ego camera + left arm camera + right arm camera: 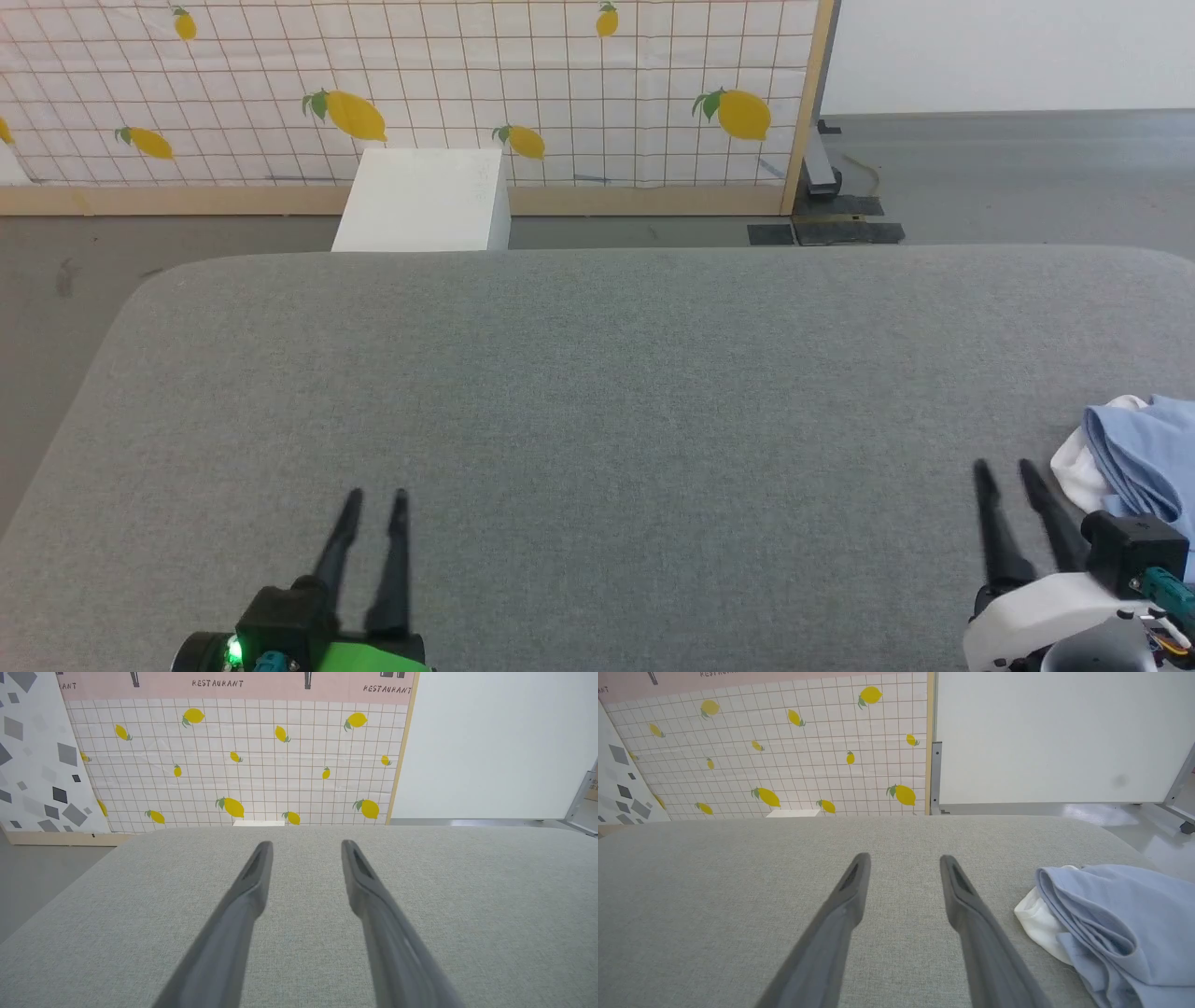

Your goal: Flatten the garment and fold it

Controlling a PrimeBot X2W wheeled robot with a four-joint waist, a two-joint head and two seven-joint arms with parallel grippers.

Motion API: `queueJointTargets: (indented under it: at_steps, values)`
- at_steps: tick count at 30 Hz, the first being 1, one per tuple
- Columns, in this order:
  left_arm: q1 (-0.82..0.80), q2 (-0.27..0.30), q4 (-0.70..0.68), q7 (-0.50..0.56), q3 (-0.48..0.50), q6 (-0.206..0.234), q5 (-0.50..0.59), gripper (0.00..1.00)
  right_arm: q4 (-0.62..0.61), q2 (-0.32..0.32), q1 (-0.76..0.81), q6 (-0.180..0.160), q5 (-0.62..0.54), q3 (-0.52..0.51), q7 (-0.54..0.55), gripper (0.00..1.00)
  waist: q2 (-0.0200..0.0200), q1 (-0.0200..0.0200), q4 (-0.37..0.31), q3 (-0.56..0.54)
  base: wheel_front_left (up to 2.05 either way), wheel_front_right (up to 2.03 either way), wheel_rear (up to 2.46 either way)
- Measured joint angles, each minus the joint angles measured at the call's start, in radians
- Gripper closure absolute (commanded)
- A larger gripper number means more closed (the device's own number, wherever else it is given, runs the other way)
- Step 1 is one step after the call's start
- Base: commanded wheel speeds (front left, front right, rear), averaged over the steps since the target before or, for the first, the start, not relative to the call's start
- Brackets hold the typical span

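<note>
The garment (1139, 448) is a light blue shirt with a bit of white showing, lying crumpled at the far right edge of the grey cushioned surface (597, 373). In the right wrist view the garment (1106, 914) lies bunched to the right of the fingers. My right gripper (1006, 469) hovers just left of it, open and empty, seen again between its own fingers (903, 858). My left gripper (376, 499) is at the lower left over bare fabric, open with nothing between its fingers (306, 845).
A white box (425, 201) stands on the floor behind the surface's far edge. A lemon-patterned panel (420, 84) with a wooden frame closes off the back. Grey floor (1008, 177) lies beyond at the right.
</note>
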Motion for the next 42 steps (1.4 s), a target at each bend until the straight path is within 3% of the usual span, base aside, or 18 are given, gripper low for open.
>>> queueJointTargets:
  at_steps: [42]
  values:
    - [-0.027,-0.030,0.008,0.076,0.053,-0.014,0.056,1.00,-0.026,0.000,-0.005,0.000,-0.018,0.041,0.026,1.00,0.0000,0.0000,0.003,0.015,0.00,0.00,0.00]
